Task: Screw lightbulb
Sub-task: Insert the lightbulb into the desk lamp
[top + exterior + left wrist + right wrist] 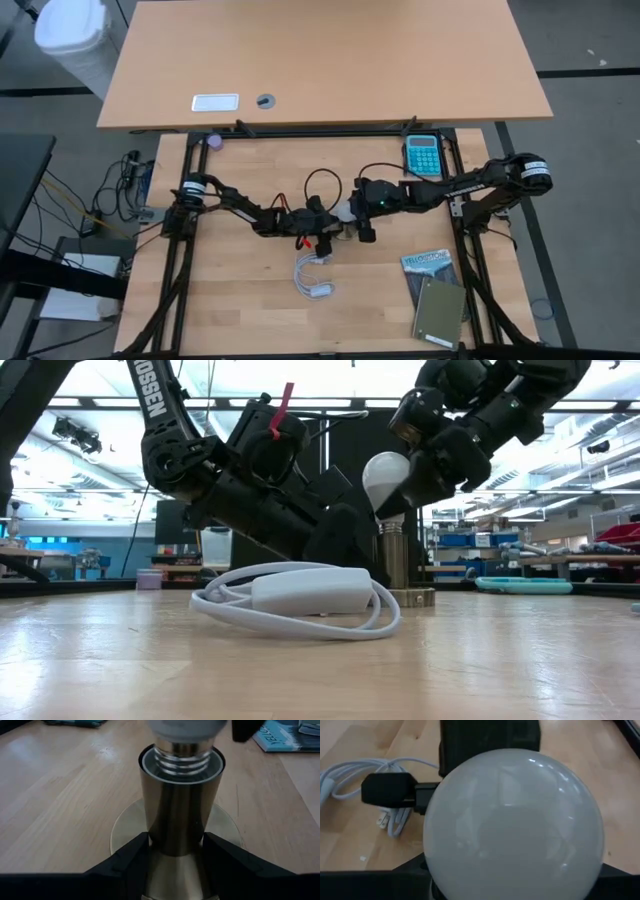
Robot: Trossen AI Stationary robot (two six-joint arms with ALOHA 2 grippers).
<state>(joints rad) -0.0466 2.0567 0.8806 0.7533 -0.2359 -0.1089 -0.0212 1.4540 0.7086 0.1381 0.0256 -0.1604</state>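
A metal socket point(175, 815) stands upright on its round base disc point(122, 827) in the middle of the table. The white lightbulb point(385, 478) is above it, its threaded screw base point(182, 757) partly inside the socket's mouth. My left gripper point(330, 228) is shut on the socket's tube. My right gripper point(352, 213) is shut on the bulb's globe point(515, 820). The socket's white cord with its switch point(310, 592) lies coiled on the table toward the near edge. My left gripper pinches the socket's tube low down point(175, 855) between its two fingers point(132, 857), which lie across it. It comes from the table's left, slanting slightly down. The socket stands upright with its disc on the table. My right gripper holds the bulb's round globe point(470, 865) between its two fingers point(410, 870), one on each side. It comes from the table's right, slanting down. The bulb is roughly upright, globe up, with its threads in the socket's mouth.
A teal calculator point(423, 155) lies at the far right. A booklet point(428, 265) and a grey notebook point(438, 312) lie at the near right. A second table point(330, 60) stands beyond the far edge. Bare wood shows at the near left.
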